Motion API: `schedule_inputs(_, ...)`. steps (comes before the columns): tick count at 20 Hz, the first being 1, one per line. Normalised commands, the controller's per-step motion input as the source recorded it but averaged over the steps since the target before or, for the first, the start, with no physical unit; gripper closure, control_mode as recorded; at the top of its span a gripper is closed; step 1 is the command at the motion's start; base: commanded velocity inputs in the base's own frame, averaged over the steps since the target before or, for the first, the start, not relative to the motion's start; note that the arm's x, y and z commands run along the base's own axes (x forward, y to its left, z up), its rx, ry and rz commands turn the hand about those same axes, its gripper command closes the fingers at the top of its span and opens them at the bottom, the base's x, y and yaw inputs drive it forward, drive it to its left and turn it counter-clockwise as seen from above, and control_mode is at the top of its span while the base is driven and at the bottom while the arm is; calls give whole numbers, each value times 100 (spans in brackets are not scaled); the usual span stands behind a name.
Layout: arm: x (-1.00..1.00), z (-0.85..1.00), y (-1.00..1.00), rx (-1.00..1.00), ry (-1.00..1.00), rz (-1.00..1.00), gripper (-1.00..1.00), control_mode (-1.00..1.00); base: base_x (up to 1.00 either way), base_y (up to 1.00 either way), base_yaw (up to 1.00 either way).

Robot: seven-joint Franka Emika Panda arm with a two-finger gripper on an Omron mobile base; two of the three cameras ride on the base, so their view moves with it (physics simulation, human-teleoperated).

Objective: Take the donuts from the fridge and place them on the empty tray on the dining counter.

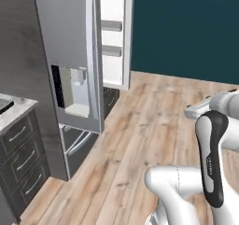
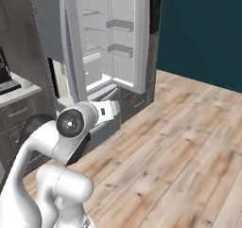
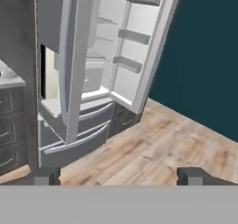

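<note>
The fridge (image 3: 51, 18) stands ahead and to the left, tall and grey, with bottom drawers. Its left door (image 1: 74, 56) is partly open and carries the water dispenser. Its right door (image 2: 127, 38) is swung wide, showing the white inside and its shelves (image 3: 100, 42). My gripper (image 3: 118, 176) is open, well short of the fridge over the wooden floor, with nothing between its two dark fingertips (image 3: 46, 175). The donuts cannot be made out inside the fridge from here. The tray and the dining counter are out of view.
A marble worktop over grey drawers (image 1: 11, 112) stands left of the fridge. The open door's shelves (image 3: 135, 37) jut out away from a teal wall (image 1: 186, 28). Bare wooden floor (image 2: 179, 142) lies between me and the fridge.
</note>
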Motion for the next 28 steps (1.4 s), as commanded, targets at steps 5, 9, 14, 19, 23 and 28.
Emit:
schedule_inputs(5,0,0,0,0,0,0,-100,100,99,-82,39)
schedule_inputs(9,0,0,0,0,0,0,-100,100,92,-70,27)
schedule_inputs(14,0,0,0,0,0,0,-100,100,81,-30,29)
schedule_inputs(19,0,0,0,0,0,0,-100,100,77,0,33)
schedule_inputs(23,0,0,0,0,0,0,-100,100,65,-37,40)
schedule_inputs(28,0,0,0,0,0,0,-100,100,59,-38,41)
